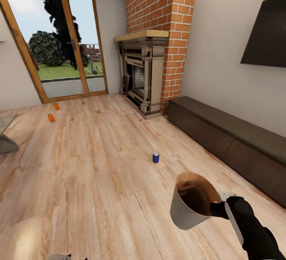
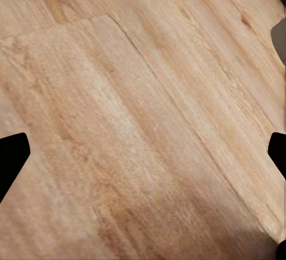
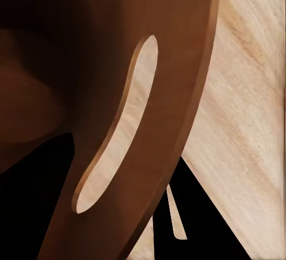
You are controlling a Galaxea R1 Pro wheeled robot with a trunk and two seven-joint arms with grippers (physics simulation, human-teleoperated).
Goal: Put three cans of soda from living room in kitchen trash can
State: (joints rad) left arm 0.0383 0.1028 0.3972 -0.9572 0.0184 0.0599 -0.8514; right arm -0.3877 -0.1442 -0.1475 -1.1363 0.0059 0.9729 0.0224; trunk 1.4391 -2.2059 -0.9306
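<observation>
The blue can of soda (image 1: 156, 157) stands upright on the wood floor in the middle of the living room. Two orange cans (image 1: 56, 106) (image 1: 51, 118) stand far off near the glass doors. My right gripper (image 1: 216, 209) is shut on the rim of the tash can (image 1: 190, 202), held tilted above the floor, short of the blue can and to its right. The right wrist view looks into the bin's brown inside wall (image 3: 89, 51) with a slot cut through it. In the left wrist view, my left gripper (image 2: 143, 155) is open over bare floor, with nothing between its fingers.
A brick fireplace (image 1: 145, 75) stands at the back. A long low dark cabinet (image 1: 230, 140) runs along the right wall under a wall TV (image 1: 266, 33). Wood-framed glass doors (image 1: 59, 41) are at the back left. A grey furniture corner (image 1: 6, 134) juts in at the left edge.
</observation>
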